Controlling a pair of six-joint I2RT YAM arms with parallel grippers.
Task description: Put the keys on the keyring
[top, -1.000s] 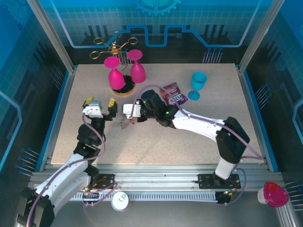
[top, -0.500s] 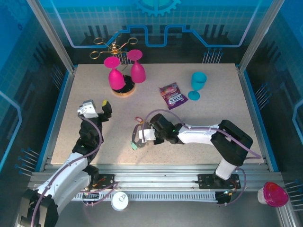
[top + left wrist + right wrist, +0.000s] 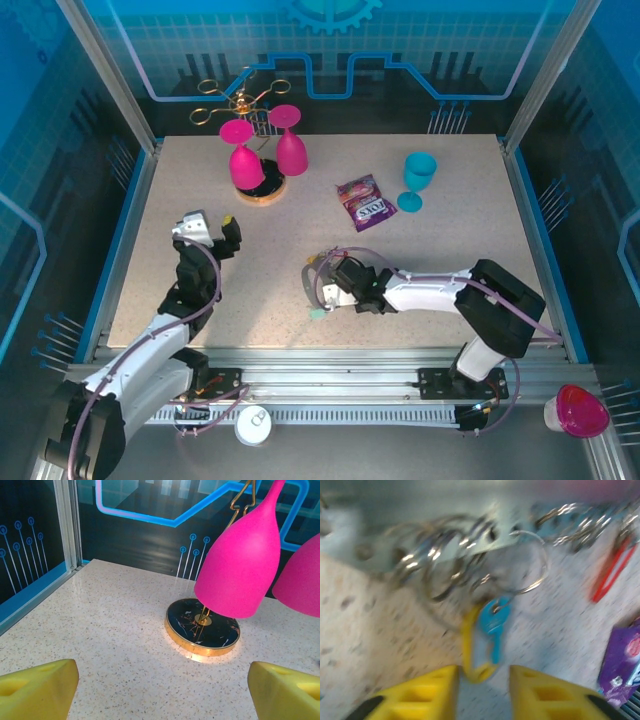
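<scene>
Right wrist, keys [image 3: 489,621] just beyond hand [image 3: 484,681] (blurred)

I count two pink goblets [image 3: 246,165] far left, one teal goblet [image 3: 418,175] far right, one purple packet [image 3: 364,202], one gold rack [image 3: 240,95]; keys [image 3: 493,622] too blurred to count.

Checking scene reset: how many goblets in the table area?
3. Left pink goblet and right pink goblet hang upside down on the gold rack, far left; teal goblet stands upright, right of the purple packet. None looks hidden.
</scene>
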